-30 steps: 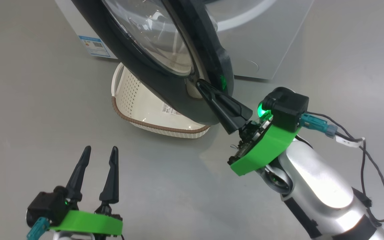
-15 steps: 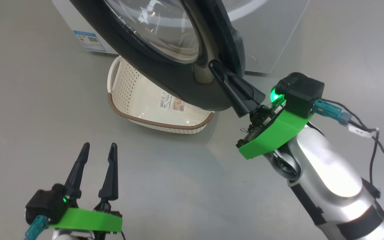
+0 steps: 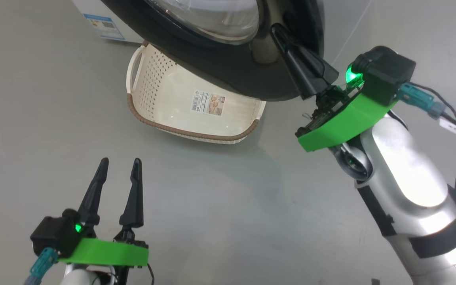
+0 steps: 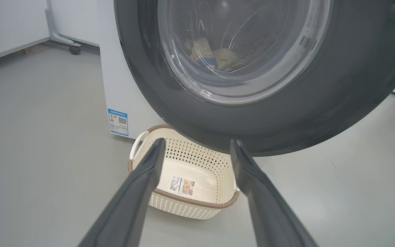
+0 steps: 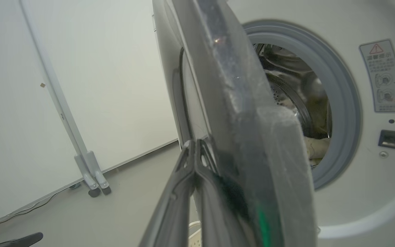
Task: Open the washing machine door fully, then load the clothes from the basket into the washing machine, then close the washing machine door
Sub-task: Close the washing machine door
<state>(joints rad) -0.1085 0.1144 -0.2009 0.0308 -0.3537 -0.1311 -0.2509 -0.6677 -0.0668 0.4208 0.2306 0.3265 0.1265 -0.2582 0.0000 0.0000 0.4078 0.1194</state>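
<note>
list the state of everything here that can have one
washing machine door, partly open
washing machine, drum exposed, clothes inside
clothes, lying in the drum
basket, upright on the floor, empty
left gripper, jaws open, holding nothing
right gripper, jaws shut, tips at the door's edge

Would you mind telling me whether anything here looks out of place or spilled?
Nothing stands out. The basket sits upright and empty on the floor under the washing machine door, and the clothes lie inside the drum, none on the floor.
</note>
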